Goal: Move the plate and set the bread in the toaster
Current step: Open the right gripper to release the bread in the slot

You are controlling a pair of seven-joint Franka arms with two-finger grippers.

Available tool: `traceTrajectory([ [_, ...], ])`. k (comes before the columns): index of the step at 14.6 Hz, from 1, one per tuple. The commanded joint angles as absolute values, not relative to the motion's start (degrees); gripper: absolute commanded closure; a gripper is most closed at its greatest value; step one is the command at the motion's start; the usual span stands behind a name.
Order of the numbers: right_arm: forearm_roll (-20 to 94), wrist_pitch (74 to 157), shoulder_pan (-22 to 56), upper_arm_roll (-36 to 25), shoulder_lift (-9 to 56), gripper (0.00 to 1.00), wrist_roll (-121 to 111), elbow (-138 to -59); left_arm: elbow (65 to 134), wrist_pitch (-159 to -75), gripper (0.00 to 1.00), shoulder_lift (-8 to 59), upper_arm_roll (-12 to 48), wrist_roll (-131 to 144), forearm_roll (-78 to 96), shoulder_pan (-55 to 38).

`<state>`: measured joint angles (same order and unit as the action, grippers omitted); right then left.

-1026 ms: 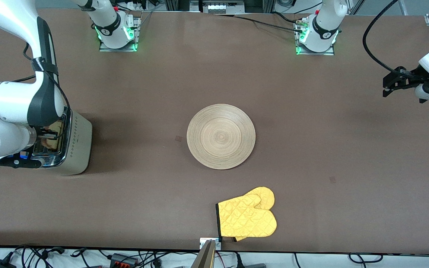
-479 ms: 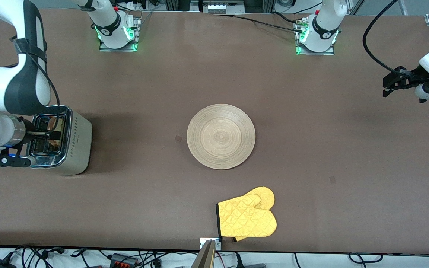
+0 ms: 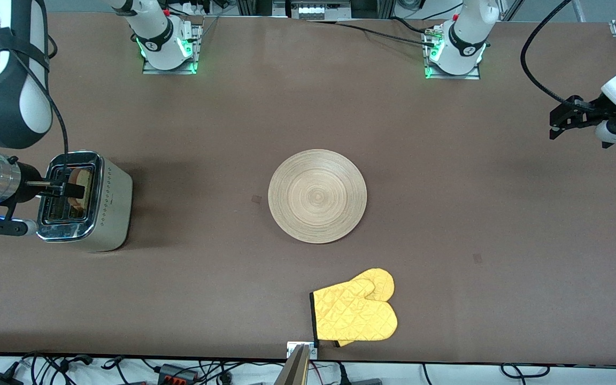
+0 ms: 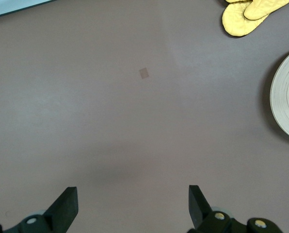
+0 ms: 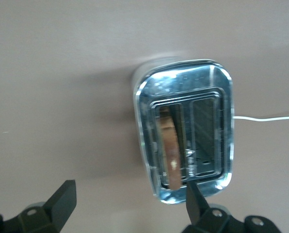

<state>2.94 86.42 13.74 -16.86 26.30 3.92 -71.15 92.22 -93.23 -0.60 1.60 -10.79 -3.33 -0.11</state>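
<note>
Risen off the toaster [image 3: 86, 200] since a second ago: right gripper [image 3: 56, 186], now over its chrome top, fingers spread wide and holding nothing. Unmoved: yellow mitt [image 3: 355, 310] nearest the camera, bare plate [image 3: 317, 195] mid-table. Standing on edge in one toaster slot, at the right arm's end of the table: bread [image 5: 172, 151], partly sunk out of sight; other slot empty. Waiting above bare table at its own end: left gripper [image 4: 130, 206], fingers apart, arm cut off by the frame.
</note>
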Motion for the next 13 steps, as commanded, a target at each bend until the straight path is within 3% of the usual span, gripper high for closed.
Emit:
traceTrajectory([
  [1,6.0,86.6,13.2,-17.1,24.8,0.0,3.9,-71.2,91.8,-92.9,0.0,-1.1,1.6,-12.2,-2.2,0.0],
  [13,7.4,86.7,11.2,-16.9,23.4,0.0,1.1,-69.9,91.4,-92.9,0.0,-1.1,1.6,-12.2,-2.2,-0.1],
])
